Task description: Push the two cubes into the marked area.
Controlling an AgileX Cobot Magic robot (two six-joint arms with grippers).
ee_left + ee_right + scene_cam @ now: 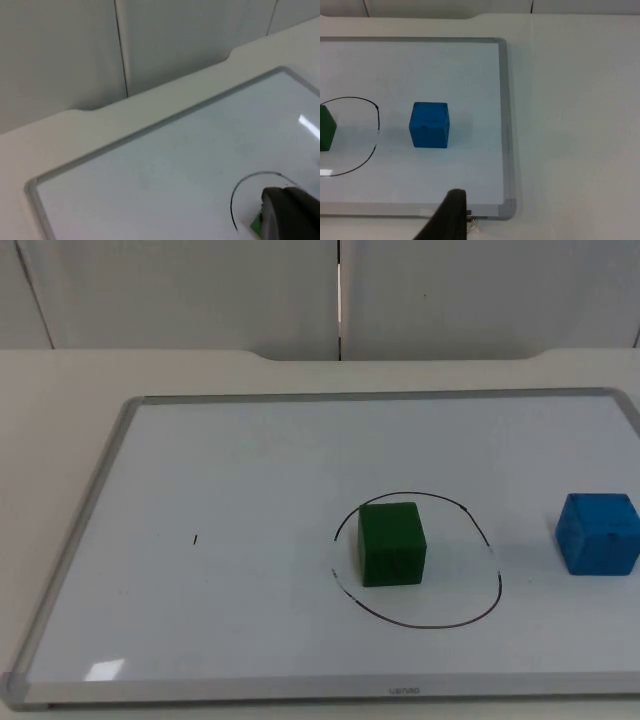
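Green cube (392,543): sits on the whiteboard (250,470) inside the hand-drawn black circle (470,615), toward the circle's left part; in the left wrist view only a sliver of green (256,223) shows beside the dark fingertip.
Blue cube (598,533): rests flat on the whiteboard, outside the circle and to its right, well apart from the green one; the right wrist view shows it (429,125) between the circle's line (378,120) and the board's grey frame (503,125).
Progress: judged from the layout, one cube is already home and the blue one is still to be pushed leftward across the line.
Handling: both cubes look like light, rigid, matte blocks with rounded edges (probably foam or soft plastic). The glossy board should let them slide easily, so a push may overshoot or spin the block.
Contact point: the blue cube's right face, low and centred, so that it travels straight and does not tip.
Left gripper: a dark fingertip (290,215) hangs above the board near the circle; the fingers are closed.
Right gripper: one black fingertip (451,217) hangs over the board's near edge, short of the blue cube; whether it is open or closed cannot be told.
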